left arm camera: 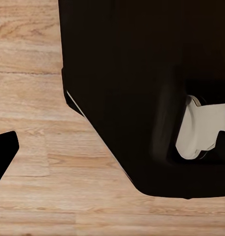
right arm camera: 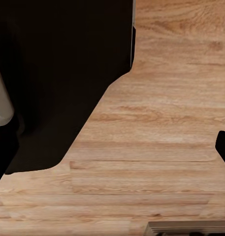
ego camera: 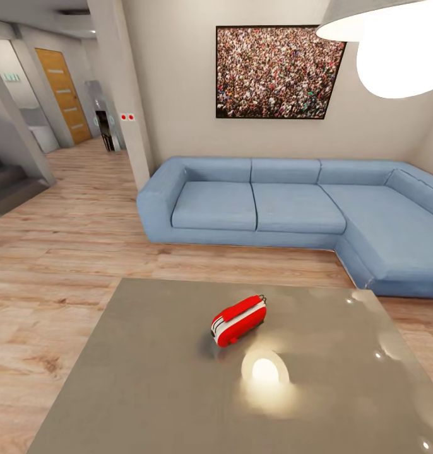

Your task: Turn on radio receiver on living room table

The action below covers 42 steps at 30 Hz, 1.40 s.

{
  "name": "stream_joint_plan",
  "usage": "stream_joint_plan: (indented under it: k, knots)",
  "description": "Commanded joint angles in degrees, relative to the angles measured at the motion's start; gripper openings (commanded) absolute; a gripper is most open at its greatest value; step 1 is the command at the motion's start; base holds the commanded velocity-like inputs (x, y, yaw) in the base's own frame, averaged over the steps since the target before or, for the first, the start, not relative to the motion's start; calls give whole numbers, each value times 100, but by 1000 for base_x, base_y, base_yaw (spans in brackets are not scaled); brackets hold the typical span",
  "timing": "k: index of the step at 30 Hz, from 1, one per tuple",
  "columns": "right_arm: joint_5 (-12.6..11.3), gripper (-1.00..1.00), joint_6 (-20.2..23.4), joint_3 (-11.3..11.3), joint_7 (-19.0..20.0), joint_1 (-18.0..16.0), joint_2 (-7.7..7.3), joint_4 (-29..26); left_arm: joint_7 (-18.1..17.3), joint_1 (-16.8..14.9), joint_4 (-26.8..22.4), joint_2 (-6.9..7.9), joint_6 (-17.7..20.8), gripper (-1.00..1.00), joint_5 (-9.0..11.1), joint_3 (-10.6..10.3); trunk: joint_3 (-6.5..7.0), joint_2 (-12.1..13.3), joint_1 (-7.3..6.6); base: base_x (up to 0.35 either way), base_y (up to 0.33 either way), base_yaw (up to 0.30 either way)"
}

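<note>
The radio receiver (ego camera: 238, 321), red with white trim and a thin top handle, lies near the middle of the glossy grey table (ego camera: 147, 378) in the living room. It is set at an angle, one end toward the sofa. Nothing touches it. In the left wrist view my left gripper (left arm camera: 112, 158) hangs over the plank floor, one dark fingertip (left arm camera: 4, 157) at the picture's edge and nothing between the fingers. In the right wrist view my right gripper (right arm camera: 112, 150) is likewise spread, a fingertip (right arm camera: 224, 147) at the edge.
A long blue L-shaped sofa (ego camera: 273, 205) stands behind the table under a crowd-photo picture (ego camera: 276, 72). A white pendant lamp (ego camera: 393, 44) hangs at top right. A hallway with a wooden door (ego camera: 64, 94) and stairs (ego camera: 8, 186) opens at the left. My black base (left arm camera: 142, 88) fills part of both wrist views.
</note>
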Motion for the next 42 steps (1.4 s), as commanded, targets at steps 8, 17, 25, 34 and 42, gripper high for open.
stream_joint_plan:
  k: [8, 17, 25, 34, 42]
  knots:
    - [7, 100, -8, 7, -5, 0, 0, 0, -10, 0, 27, 0, 0, 100, -28, -13, 0, 0, 0, 0, 0, 0]
    - [-37, 100, 4, -62, -9, 0, -405, -3, 8, 0, 43, 70, 3, 100, 18, -8, 0, 0, 0, 0, 0, 0]
    - [-50, 100, 39, -83, 15, 0, -1106, -294, -19, 0, -30, 641, -175, 100, 15, -4, 0, 0, 0, 0, 0, 0]
    - [-292, 100, 328, -392, 35, 0, -2142, -1111, -794, 0, -48, 1874, -661, 100, 748, 86, 0, 0, 0, 0, 0, 0]
    - [-328, 100, 434, -438, 29, 0, -2477, -1408, -2076, 1, -28, 2525, -695, 100, 1353, 86, 0, 0, 0, 0, 0, 0]
